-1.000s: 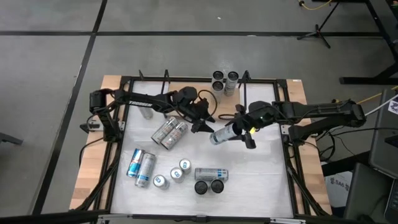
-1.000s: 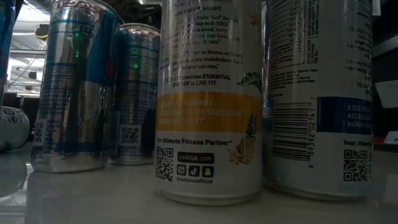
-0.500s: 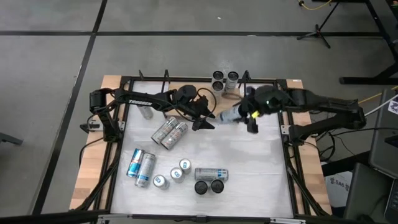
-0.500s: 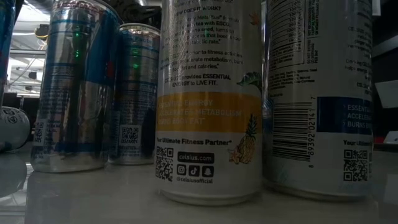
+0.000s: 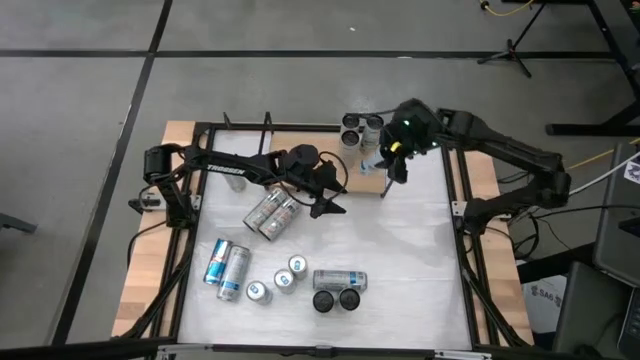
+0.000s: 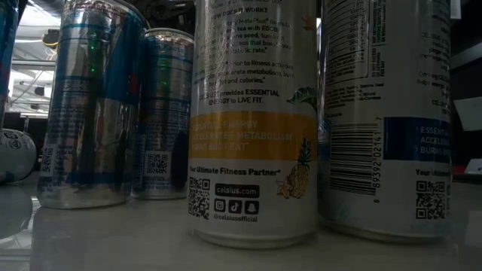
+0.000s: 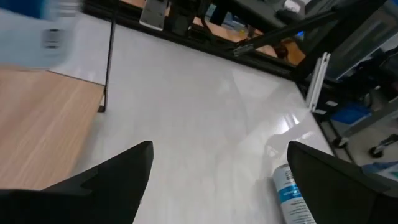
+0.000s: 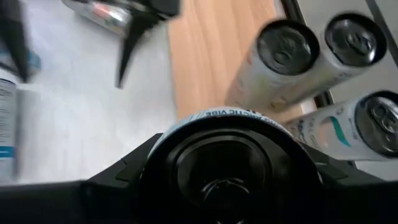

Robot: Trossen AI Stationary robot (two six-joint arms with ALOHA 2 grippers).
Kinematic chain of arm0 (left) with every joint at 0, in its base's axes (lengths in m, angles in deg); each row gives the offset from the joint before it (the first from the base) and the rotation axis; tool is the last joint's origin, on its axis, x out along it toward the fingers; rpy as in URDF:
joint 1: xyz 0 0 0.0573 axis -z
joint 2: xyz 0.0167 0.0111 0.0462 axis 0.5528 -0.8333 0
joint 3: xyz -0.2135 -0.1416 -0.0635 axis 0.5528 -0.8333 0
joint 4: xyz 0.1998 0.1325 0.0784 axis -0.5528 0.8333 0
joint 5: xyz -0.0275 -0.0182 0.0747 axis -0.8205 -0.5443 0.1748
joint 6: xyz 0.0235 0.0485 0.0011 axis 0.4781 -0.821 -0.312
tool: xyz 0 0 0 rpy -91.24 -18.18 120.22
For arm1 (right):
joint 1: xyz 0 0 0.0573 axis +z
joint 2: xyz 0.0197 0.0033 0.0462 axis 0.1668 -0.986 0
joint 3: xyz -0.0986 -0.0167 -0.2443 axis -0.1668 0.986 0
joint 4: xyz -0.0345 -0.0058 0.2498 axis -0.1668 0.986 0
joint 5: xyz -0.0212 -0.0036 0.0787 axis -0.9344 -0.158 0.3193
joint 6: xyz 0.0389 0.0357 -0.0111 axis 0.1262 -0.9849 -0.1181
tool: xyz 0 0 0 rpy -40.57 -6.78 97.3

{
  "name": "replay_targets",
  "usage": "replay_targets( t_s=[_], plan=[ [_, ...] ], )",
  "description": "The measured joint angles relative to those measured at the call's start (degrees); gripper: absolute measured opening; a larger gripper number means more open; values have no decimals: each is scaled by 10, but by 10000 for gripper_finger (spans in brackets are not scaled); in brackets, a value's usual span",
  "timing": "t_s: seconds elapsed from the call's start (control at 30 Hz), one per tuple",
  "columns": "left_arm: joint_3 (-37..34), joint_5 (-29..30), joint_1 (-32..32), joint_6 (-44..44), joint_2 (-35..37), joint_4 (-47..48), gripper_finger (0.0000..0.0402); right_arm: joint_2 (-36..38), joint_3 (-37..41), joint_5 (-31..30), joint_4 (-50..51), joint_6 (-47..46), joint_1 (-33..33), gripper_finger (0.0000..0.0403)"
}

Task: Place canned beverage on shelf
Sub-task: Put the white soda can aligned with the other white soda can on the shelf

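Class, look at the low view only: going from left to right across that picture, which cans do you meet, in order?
Tall silver-and-blue can → shorter-looking silver-and-blue can behind it → white can with the yellow band and pineapple → white can with the barcode and blue band.

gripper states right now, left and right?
Left gripper: open, holding nothing, over the table beside the shelf.
Right gripper: closed on a can, over the shelf next to the three standing cans.
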State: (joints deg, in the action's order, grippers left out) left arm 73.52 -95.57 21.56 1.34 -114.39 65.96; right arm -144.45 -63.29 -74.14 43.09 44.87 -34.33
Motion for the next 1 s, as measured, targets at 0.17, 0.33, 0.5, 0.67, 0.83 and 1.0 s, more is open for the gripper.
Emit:
replay_targets(
  t_s=[0.17, 0.33, 0.5, 0.67, 0.83, 1.0],
  plan=[
    [0, 33, 14, -3, 0, 14, 365, -41, -8, 1, 5, 27, -30, 246],
    [0, 55, 26, -4, 0, 15, 365, -71, -9, 1, 11, 44, -53, 246],
    [0, 69, 34, -4, 0, 15, 365, -95, -9, 1, 12, 57, -66, 246],
    [0, 70, 35, -4, 0, 15, 365, -117, -9, 0, 12, 75, -69, 246],
    [0, 70, 35, -4, 0, 15, 365, -136, -9, -3, 11, 87, -69, 246],
    [0, 70, 35, -4, 0, 15, 365, -150, -9, -6, 10, 88, -69, 246]
  ],
)
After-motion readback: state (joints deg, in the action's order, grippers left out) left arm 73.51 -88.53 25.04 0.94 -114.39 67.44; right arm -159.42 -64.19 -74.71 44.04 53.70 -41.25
